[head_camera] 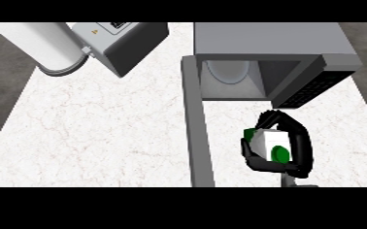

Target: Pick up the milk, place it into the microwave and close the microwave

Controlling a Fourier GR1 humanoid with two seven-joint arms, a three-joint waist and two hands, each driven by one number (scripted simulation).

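One hand shows: the right hand (287,148), at about 4 o'clock in the head view, over the marble tabletop (108,126). Its black fingers and thumb are curled round the milk (271,144), a white carton with green patches, so the carton sits inside the grasp, not beside it. Fingers wrap it from the 3 o'clock side and from below; the 9 o'clock face of the carton stays partly visible. Long axis of the carton cannot be told, since the hand covers much of it.

Microwave (265,58) stands at 12 to 1 o'clock from the hand, cavity facing the robot, turntable plate (229,70) visible inside. Its door (197,121) is swung fully open, running as a grey strip toward 6 o'clock, just at 9 o'clock of the held carton.

Key relation: the opening lies near, at roughly 11 to 12 o'clock from the milk. Judgement: pick-up looks done; the coming move is a forward carry into the cavity, staying at the 3 o'clock side of the door. Door closing not yet done.

Left hand not in view. A grey appliance (118,41) sits at 10 o'clock.
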